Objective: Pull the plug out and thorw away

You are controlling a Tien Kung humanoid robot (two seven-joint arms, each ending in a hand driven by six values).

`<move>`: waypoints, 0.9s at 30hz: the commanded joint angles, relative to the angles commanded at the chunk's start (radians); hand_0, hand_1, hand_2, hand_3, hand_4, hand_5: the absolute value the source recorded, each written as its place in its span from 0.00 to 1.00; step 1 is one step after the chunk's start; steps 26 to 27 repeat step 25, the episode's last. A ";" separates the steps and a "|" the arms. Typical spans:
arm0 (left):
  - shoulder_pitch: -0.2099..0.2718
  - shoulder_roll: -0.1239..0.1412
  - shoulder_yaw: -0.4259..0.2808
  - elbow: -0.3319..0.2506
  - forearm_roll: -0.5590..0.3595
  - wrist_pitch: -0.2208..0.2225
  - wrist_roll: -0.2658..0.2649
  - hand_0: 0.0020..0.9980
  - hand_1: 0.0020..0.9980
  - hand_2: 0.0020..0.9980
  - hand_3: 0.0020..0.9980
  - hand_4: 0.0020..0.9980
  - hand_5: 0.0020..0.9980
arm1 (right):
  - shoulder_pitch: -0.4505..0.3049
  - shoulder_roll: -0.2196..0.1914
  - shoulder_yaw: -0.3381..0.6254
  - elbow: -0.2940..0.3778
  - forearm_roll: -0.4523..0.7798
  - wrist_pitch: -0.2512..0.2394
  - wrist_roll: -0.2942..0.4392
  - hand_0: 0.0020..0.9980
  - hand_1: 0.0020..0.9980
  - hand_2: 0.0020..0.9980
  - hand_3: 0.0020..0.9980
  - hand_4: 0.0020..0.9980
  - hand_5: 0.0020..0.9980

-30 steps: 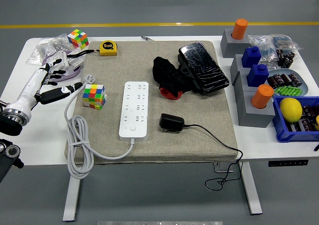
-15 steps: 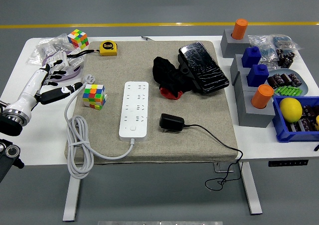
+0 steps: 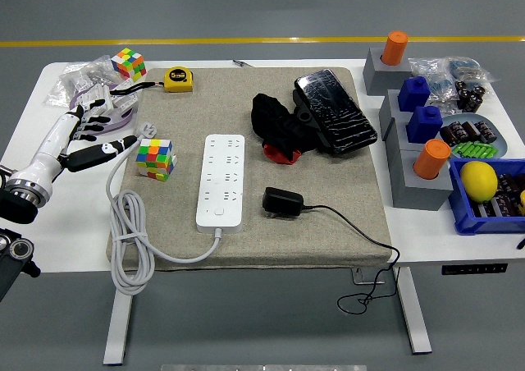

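White table (image 3: pixel 74 223) carrying a grey mat (image 3: pixel 246 248). At mat centre, a white power strip (image 3: pixel 221 180), lengthwise from 12 to 6 o'clock, no plug seated in its sockets. Just beside it at 3 o'clock, apart from it, a black plug adapter (image 3: pixel 282 201) lying flat on the mat, thin black cord (image 3: pixel 361 235) running toward 4 o'clock and dropping over the table's near edge. From the strip's 6 o'clock end, a white cable (image 3: pixel 131 240) looping toward 9 o'clock and up past a Rubik's cube (image 3: pixel 155 157).

At 9 o'clock, over the table's left edge, left hand (image 3: pixel 89 133): fingers spread and relaxed, gripping nothing, well apart from the adapter. Right hand out of view.

At 12 o'clock from the adapter, a black cloth bundle (image 3: pixel 283 127) touching a black wrapped device (image 3: pixel 335 111). At 11 o'clock, a yellow tape measure (image 3: pixel 178 79) near a second cube (image 3: pixel 129 62). At 3 o'clock, grey blocks (image 3: pixel 410 178) with orange and blue pegs, then a blue bin (image 3: pixel 484 215) holding a yellow ball (image 3: pixel 478 179).
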 joint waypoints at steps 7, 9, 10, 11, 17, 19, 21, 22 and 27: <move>-0.004 -0.001 -0.002 0.000 0.001 0.000 -0.001 0.65 0.77 0.79 0.94 0.96 0.51 | 0.001 -0.001 0.002 0.000 -0.003 0.001 0.000 0.62 0.67 0.69 0.62 0.97 0.42; -0.005 0.000 -0.002 0.000 0.000 0.000 -0.001 0.64 0.77 0.79 0.94 0.96 0.51 | 0.001 -0.001 0.005 -0.001 -0.004 0.002 0.000 0.62 0.67 0.69 0.62 0.97 0.42; -0.006 0.000 -0.002 0.000 0.001 -0.001 0.000 0.64 0.77 0.79 0.94 0.96 0.51 | 0.001 -0.001 0.005 -0.001 -0.004 0.002 0.000 0.62 0.67 0.69 0.62 0.97 0.42; -0.006 0.000 -0.002 0.000 0.001 -0.001 0.000 0.64 0.77 0.79 0.94 0.96 0.51 | 0.002 -0.001 0.006 -0.001 -0.005 0.002 0.000 0.62 0.67 0.69 0.62 0.97 0.42; -0.006 -0.001 -0.006 0.000 0.000 -0.001 0.000 0.64 0.77 0.79 0.94 0.96 0.51 | 0.006 -0.005 0.003 0.000 -0.004 0.002 -0.001 0.62 0.67 0.69 0.62 0.97 0.42; -0.007 -0.001 -0.006 0.000 0.001 -0.002 0.001 0.64 0.77 0.79 0.94 0.96 0.51 | 0.007 -0.006 0.000 0.000 -0.004 0.002 -0.001 0.62 0.67 0.69 0.62 0.97 0.42; -0.007 -0.001 -0.006 0.000 0.001 -0.002 0.001 0.65 0.77 0.79 0.94 0.96 0.51 | 0.009 -0.007 -0.003 0.001 -0.003 0.002 -0.001 0.62 0.67 0.69 0.62 0.97 0.42; -0.006 0.000 -0.006 0.001 0.001 -0.003 0.002 0.65 0.77 0.79 0.94 0.96 0.51 | 0.010 -0.008 -0.006 0.001 -0.002 0.001 -0.002 0.62 0.67 0.69 0.62 0.97 0.42; -0.007 0.001 -0.006 0.000 0.001 -0.003 0.002 0.65 0.77 0.79 0.94 0.96 0.51 | 0.011 -0.009 -0.012 0.002 0.001 0.001 -0.002 0.62 0.67 0.69 0.62 0.97 0.42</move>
